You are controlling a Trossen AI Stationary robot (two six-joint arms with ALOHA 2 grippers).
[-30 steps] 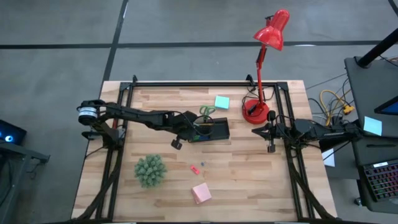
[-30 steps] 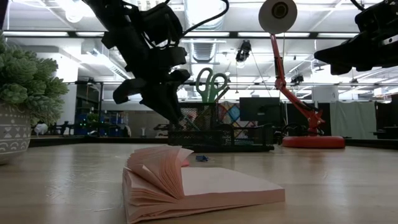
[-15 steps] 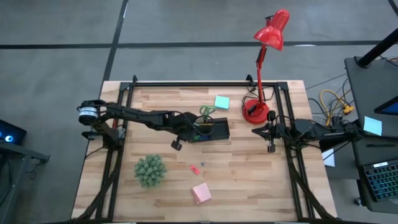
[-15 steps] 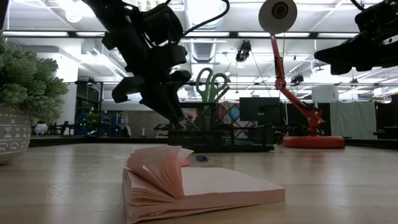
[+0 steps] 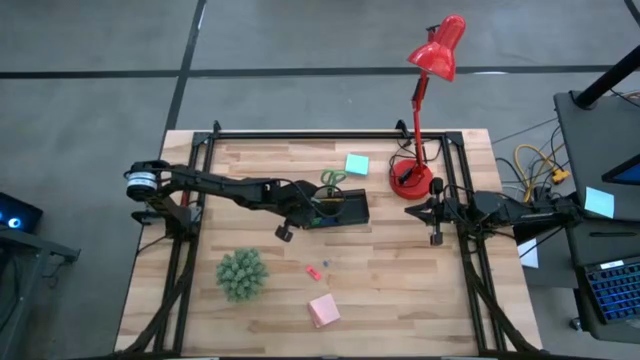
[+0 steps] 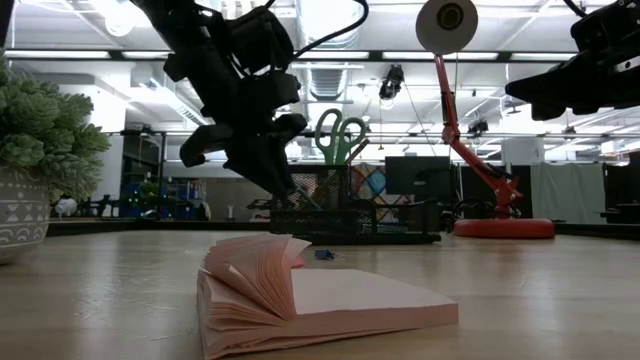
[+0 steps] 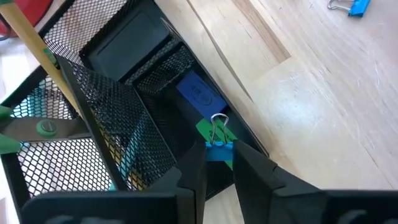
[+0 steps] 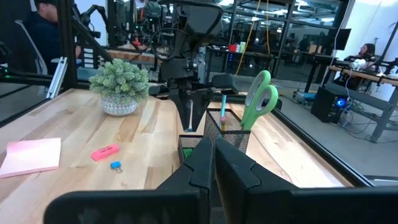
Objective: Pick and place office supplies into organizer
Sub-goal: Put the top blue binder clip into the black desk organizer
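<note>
Nearest on the wooden desk point(image 5: 400, 290), we are seeing the pink sticky-note pad point(image 6: 310, 300), then the pink eraser point(image 5: 313, 272) and a small blue binder clip point(image 8: 116, 165). Farther back, our left gripper point(image 7: 217, 163) is hovering over the black mesh organizer point(image 5: 340, 208), jaws slightly apart around a blue binder clip point(image 7: 217, 144) above a low compartment. The green-handled scissors point(image 6: 340, 134) are standing upright inside. Our right gripper point(image 5: 436, 238) is waiting near the red lamp point(image 5: 420, 120), jaws pressed together.

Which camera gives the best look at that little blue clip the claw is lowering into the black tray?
The left wrist view: the blue clip sits between the left claw's fingertips, over the organizer. The other views hide it.
</note>
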